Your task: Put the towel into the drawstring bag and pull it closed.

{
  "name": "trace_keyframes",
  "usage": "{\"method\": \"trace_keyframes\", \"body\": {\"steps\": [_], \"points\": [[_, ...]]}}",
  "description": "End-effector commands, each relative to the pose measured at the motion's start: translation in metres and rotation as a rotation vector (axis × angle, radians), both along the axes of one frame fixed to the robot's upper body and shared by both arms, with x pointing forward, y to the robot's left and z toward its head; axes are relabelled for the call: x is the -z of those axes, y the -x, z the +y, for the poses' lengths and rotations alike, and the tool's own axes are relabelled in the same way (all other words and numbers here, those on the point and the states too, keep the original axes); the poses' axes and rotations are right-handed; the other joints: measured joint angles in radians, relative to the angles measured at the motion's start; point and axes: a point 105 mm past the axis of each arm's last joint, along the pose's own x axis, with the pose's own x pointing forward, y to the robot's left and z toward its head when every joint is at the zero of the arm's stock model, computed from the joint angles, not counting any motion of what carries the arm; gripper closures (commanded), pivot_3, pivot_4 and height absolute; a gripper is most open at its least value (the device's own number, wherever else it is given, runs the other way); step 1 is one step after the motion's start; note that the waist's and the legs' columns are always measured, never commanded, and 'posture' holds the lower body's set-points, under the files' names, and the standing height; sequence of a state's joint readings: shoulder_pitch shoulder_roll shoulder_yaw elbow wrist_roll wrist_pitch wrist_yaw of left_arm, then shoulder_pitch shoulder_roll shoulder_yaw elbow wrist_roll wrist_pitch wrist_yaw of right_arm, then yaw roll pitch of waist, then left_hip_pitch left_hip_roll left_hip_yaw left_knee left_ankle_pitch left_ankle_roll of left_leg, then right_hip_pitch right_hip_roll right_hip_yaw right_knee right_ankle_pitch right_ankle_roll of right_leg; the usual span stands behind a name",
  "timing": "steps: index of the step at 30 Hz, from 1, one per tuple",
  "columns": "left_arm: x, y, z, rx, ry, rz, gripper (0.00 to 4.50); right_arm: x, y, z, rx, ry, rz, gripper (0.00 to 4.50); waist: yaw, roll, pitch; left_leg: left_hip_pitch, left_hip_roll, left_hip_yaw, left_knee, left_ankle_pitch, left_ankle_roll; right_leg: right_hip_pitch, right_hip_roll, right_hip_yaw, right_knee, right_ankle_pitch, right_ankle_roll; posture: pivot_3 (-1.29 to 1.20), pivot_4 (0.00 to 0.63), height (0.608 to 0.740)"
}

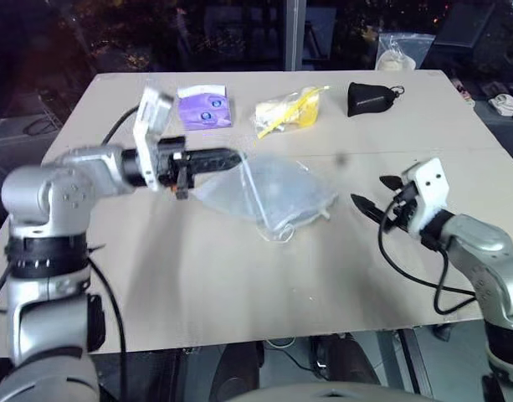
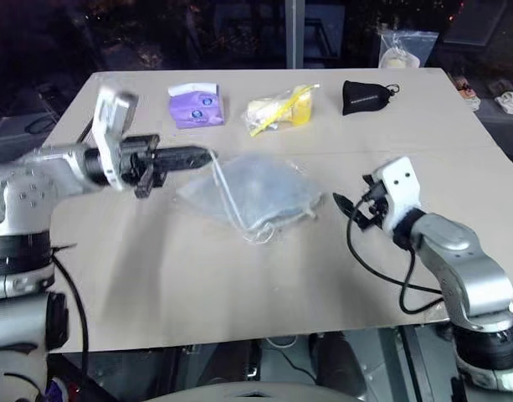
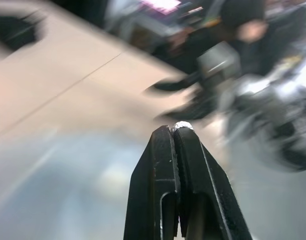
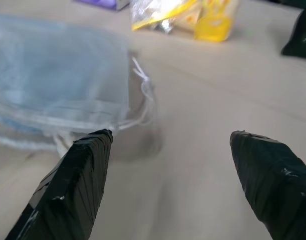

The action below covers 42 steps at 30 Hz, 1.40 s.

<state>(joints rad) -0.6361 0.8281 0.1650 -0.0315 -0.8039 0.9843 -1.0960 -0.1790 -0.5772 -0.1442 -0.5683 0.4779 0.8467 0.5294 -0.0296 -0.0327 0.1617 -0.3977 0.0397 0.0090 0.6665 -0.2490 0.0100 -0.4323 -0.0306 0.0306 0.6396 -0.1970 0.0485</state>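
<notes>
**Towel inside bag at table centre, left gripper closed at bag corner, right gripper open beside it**

Drawstring bag [image 1: 269, 194] lies at centre of the frame on the table [image 1: 239, 285], translucent white, puffed up a bit. Towel [image 2: 258, 188] is inside it, seen as a blue-grey patch through the fabric. Thin white cords [image 2: 260, 230] trail from the bag's lower edge, loose loops on the table; a gathered end with cords also shows in the right wrist view.

Left gripper [image 1: 233, 157] comes in from the left of frame, pointing level toward the right, fingers pressed together. Its tip sits at the bag's upper left corner; cannot tell if fabric or cord is pinched there. Left wrist view shows the two black fingers [image 3: 162, 190] shut flat against each other, a small bright bit at the tip.

Right gripper [image 1: 375, 194] is at right of frame, just beside the bag's right end, not touching it. Jaws spread wide, nothing between them. Right wrist view: both fingertips [image 4: 80, 170] apart, bag ahead of them.

Along the top edge of the table: purple tissue pack [image 1: 204, 106], clear bag with yellow contents [image 1: 289, 110], black pouch [image 1: 369, 97]. All well apart from the drawstring bag.
</notes>
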Motion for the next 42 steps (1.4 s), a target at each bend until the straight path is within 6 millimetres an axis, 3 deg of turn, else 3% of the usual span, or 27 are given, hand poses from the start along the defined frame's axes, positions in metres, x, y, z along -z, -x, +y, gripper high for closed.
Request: {"method": "trace_keyframes", "body": {"steps": [1, 4, 6, 9, 15, 17, 24, 29, 37, 42], "points": [[-0.01, -0.004, 0.012, -0.093, -0.026, -0.114, 4.5, -0.016, 0.023, 0.017, -0.181, 0.003, -0.028, 0.47, 0.008, 0.0, 0.0, 0.0, 0.0, 0.0, 0.0, 0.0, 0.0, 0.0, 0.0, 0.0, 0.0, 0.0, 0.0, 0.0, 0.15, 0.74], [-0.008, -0.007, 0.015, -0.134, -0.025, -0.121, 4.5, -0.014, 0.014, 0.021, -0.176, 0.051, -0.044, 0.47, 0.013, -0.001, -0.001, 0.001, 0.0, 0.001, 0.0, 0.0, 0.0, 0.001, 0.0, 0.001, -0.001, 0.0, 0.0, 0.0, 0.15, 0.74], [-0.005, -0.01, 0.019, -0.169, -0.02, -0.118, 4.5, -0.001, 0.004, 0.027, -0.19, 0.157, -0.063, 0.22, 0.013, -0.001, -0.001, 0.001, 0.0, 0.002, 0.0, 0.0, 0.0, 0.001, 0.0, 0.002, -0.001, 0.0, 0.0, 0.0, 0.15, 0.74], [0.002, -0.028, 0.046, -0.335, -0.062, -0.151, 4.5, 0.006, -0.022, 0.024, -0.112, 0.239, -0.13, 0.22, 0.013, -0.001, 0.0, 0.001, 0.0, 0.002, 0.0, 0.0, 0.0, 0.001, 0.0, 0.002, -0.001, 0.0, 0.0, 0.0, 0.15, 0.74], [0.017, -0.057, 0.097, -0.66, -0.172, -0.192, 4.5, 0.02, -0.018, 0.032, -0.218, 0.335, -0.166, 0.22, 0.017, -0.001, 0.0, -0.001, 0.0, 0.002, 0.0, 0.0, 0.0, 0.0, 0.0, 0.003, -0.002, 0.002, -0.002, 0.0, 0.15, 0.74], [0.02, -0.06, 0.106, -0.711, -0.178, -0.196, 4.5, 0.022, -0.014, 0.036, -0.255, 0.337, -0.163, 0.22, 0.017, -0.001, 0.0, -0.001, 0.0, 0.003, 0.0, 0.0, 0.0, 0.0, 0.0, 0.003, -0.004, 0.004, 0.0, 0.0, 0.15, 0.74], [0.022, -0.061, 0.096, -0.71, -0.155, -0.208, 4.5, 0.036, 0.001, 0.058, -0.427, 0.421, -0.206, 0.22, 0.017, -0.002, 0.0, -0.002, 0.0, 0.004, 0.0, 0.0, 0.0, 0.0, -0.001, 0.003, -0.004, 0.003, -0.001, 0.0, 0.15, 0.74], [0.02, -0.062, 0.089, -0.7, -0.133, -0.208, 4.5, 0.043, 0.021, 0.078, -0.521, 0.249, -0.086, 0.22, 0.017, -0.003, 0.0, -0.001, 0.0, 0.004, 0.0, 0.0, 0.0, 0.0, -0.001, 0.003, -0.003, 0.003, -0.001, 0.0, 0.15, 0.74], [0.019, -0.062, 0.082, -0.683, -0.116, -0.21, 4.5, 0.065, -0.014, 0.08, -0.391, 0.304, -0.116, 0.22, 0.016, -0.004, 0.0, 0.0, 0.0, 0.004, 0.0, 0.0, 0.0, 0.0, -0.001, 0.003, -0.003, 0.003, -0.002, 0.0, 0.15, 0.74], [0.021, -0.06, 0.082, -0.687, -0.112, -0.209, 4.5, 0.082, -0.008, 0.085, -0.419, 0.288, -0.095, 2.34, 0.016, -0.004, 0.0, 0.0, 0.0, 0.004, 0.0, 0.0, 0.0, 0.0, 0.0, 0.003, -0.002, 0.004, 0.0, 0.0, 0.15, 0.74]]}}
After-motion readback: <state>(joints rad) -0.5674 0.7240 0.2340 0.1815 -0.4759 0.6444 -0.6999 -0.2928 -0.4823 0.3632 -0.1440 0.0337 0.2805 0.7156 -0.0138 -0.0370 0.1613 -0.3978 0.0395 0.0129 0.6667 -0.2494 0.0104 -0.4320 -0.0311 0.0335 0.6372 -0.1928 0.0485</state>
